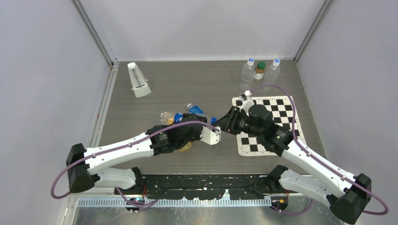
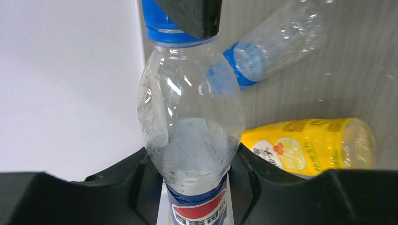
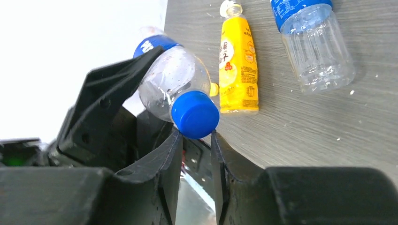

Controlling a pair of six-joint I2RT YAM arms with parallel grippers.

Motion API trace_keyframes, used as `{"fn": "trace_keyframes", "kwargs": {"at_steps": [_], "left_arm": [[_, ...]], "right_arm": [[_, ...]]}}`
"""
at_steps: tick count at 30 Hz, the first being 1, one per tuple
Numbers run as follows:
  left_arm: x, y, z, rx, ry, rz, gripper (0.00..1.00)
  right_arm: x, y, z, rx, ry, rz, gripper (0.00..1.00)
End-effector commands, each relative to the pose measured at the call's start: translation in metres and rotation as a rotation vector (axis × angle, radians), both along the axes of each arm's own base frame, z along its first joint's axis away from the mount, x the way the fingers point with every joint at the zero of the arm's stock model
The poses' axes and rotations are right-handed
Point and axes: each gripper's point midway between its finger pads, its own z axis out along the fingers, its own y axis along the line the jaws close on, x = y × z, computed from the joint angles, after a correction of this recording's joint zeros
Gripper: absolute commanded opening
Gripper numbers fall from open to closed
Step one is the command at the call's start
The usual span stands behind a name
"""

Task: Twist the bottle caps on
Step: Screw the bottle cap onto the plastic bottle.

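A grey wood-grain table [image 1: 197,89] sits boxed in by plain pale walls [image 1: 202,28] on three sides — metal posts [image 1: 94,33] running up the two far corners — with a steel rail [image 1: 187,202] along the near edge, all under soft, even light casting only faint shadows.

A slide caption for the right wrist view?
The right gripper at the blue cap of the bottle the left gripper holds.

Blue cap [image 3: 195,114]: round, smooth plastic, seated on tilted clear bottle [image 3: 171,77] neck, facing 5 o'clock in right wrist view.
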Motion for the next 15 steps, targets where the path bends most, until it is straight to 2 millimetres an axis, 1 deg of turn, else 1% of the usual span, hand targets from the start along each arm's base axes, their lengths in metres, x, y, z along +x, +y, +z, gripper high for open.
{"fn": "trace_keyframes", "kwargs": {"at_steps": [1,2,3,4,5,6,7,8,9,10,11,12,13,14,15], "left_arm": [[0.009,-0.005,0.044,-0.064,-0.191,0.023,0.00],[0.009,-0.005,0.042,-0.061,-0.185,0.026,0.00],[0.008,-0.005,0.040,-0.058,-0.175,0.029,0.00],[0.006,-0.005,0.036,-0.059,-0.150,0.026,0.00],[0.003,-0.007,0.035,-0.066,-0.120,0.016,0.00],[-0.001,-0.005,0.032,-0.062,-0.087,0.012,0.00],[-0.004,-0.005,0.029,-0.069,-0.049,0.004,0.00],[-0.006,-0.004,0.027,-0.074,-0.011,-0.001,0.00],[-0.008,-0.003,0.026,-0.087,0.029,-0.008,0.00],[-0.011,-0.003,0.023,-0.095,0.072,-0.016,0.00],[-0.012,-0.001,0.022,-0.102,0.114,-0.021,0.00],[-0.014,-0.001,0.021,-0.115,0.154,-0.025,0.00],[-0.014,0.000,0.020,-0.124,0.191,-0.024,0.00],[-0.015,0.001,0.019,-0.146,0.233,-0.021,0.00],[-0.015,0.000,0.020,-0.170,0.265,-0.022,0.00]], "right_arm": [[0.038,-0.015,0.034,0.177,0.022,-0.282,0.00],[0.037,-0.016,0.040,0.182,-0.006,-0.276,0.00],[0.037,-0.015,0.046,0.166,-0.071,-0.247,0.01],[0.036,-0.017,0.052,0.157,-0.123,-0.231,0.08],[0.031,-0.015,0.056,0.120,-0.206,-0.169,0.13],[0.029,-0.018,0.059,0.066,-0.298,-0.134,0.24],[0.026,-0.020,0.063,0.045,-0.347,-0.111,0.34],[0.025,-0.024,0.061,-0.035,-0.437,-0.075,0.38],[0.019,-0.026,0.065,-0.063,-0.500,-0.038,0.46],[0.016,-0.029,0.060,-0.149,-0.590,0.024,0.50],[0.012,-0.032,0.063,-0.176,-0.644,0.046,0.55],[0.011,-0.036,0.059,-0.245,-0.713,0.083,0.57],[0.009,-0.040,0.063,-0.262,-0.750,0.084,0.59],[0.010,-0.045,0.062,-0.299,-0.778,0.081,0.60],[0.008,-0.049,0.067,-0.301,-0.802,0.072,0.60]]}}
